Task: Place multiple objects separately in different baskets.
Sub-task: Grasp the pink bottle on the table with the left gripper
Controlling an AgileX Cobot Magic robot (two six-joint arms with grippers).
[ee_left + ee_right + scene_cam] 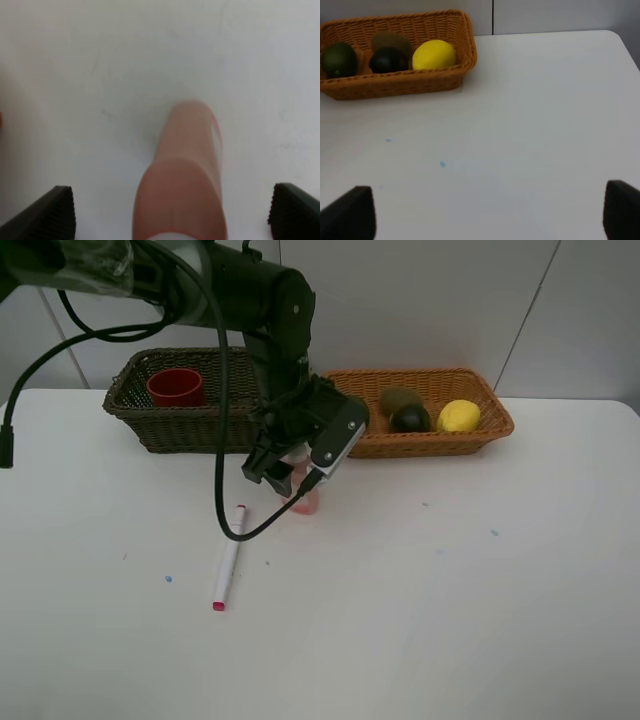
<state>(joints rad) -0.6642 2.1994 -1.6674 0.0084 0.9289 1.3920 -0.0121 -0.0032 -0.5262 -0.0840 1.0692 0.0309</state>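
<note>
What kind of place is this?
Probably a robot test bench, perhaps in a laboratory: a white table against plain grey wall panels, a black robot arm, and a dark wicker basket and an orange wicker basket.

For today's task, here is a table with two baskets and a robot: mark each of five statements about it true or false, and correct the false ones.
1. The red cup sits inside the dark basket. True.
2. The lemon lies on the bare table. False: it is in the orange basket, beside the other fruit.
3. The marker lies on the table, outside both baskets. True.
4. The left gripper is shut on the pink bottle. False: its jaws stand open, one on each side of the bottle.
5. The right gripper is open, with nothing between its jaws. True.
</note>
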